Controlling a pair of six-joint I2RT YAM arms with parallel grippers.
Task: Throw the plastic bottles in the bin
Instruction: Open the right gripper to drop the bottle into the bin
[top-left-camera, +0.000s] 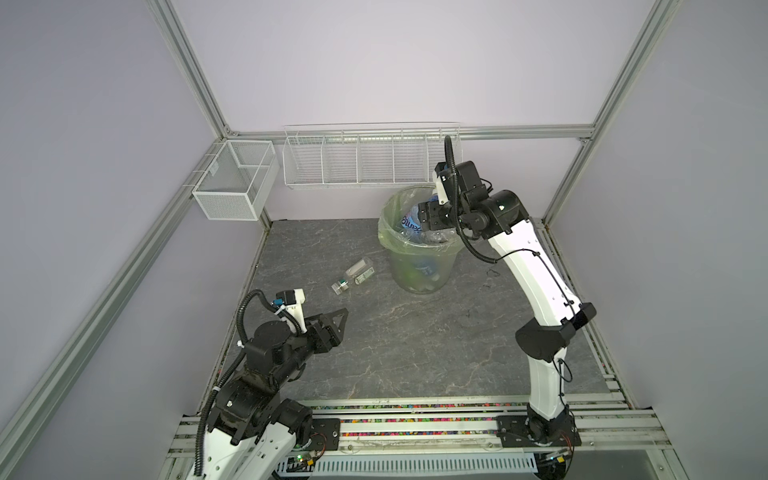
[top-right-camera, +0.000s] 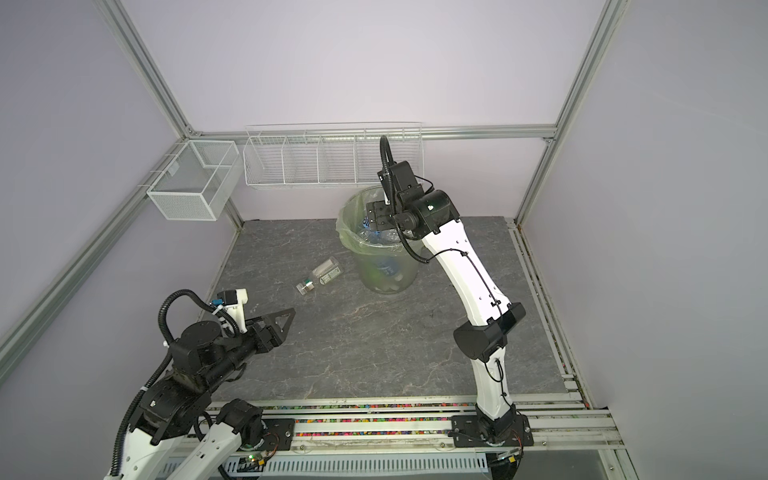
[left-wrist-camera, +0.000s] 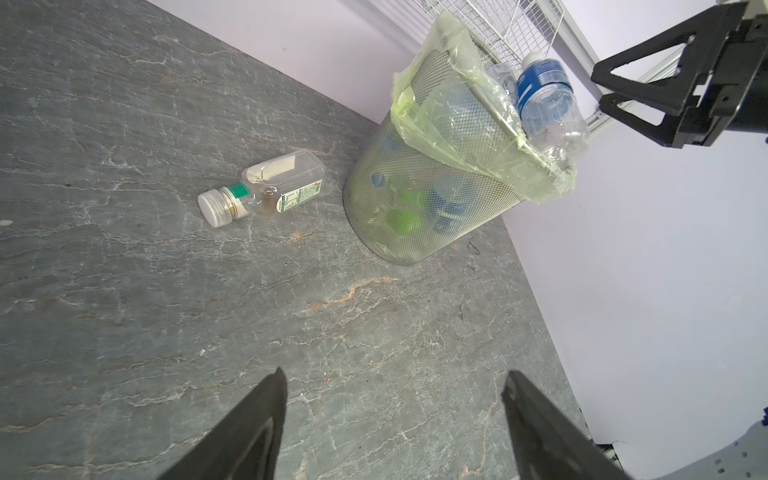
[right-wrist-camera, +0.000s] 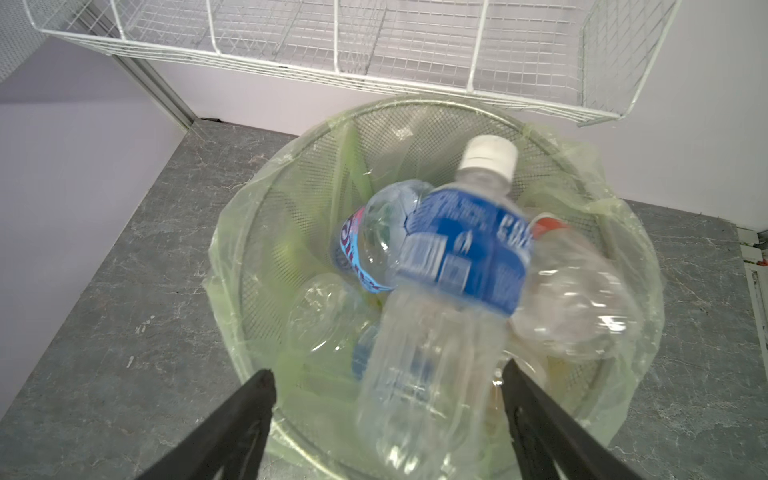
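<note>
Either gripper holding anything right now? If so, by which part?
Nothing is held. The right gripper is open above the bin, its fingers clear of the blurred blue-label bottle below them. The left gripper is open and empty.

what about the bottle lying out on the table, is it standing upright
No, the white-capped bottle lies on its side on the table, a little apart from the bin.
</note>
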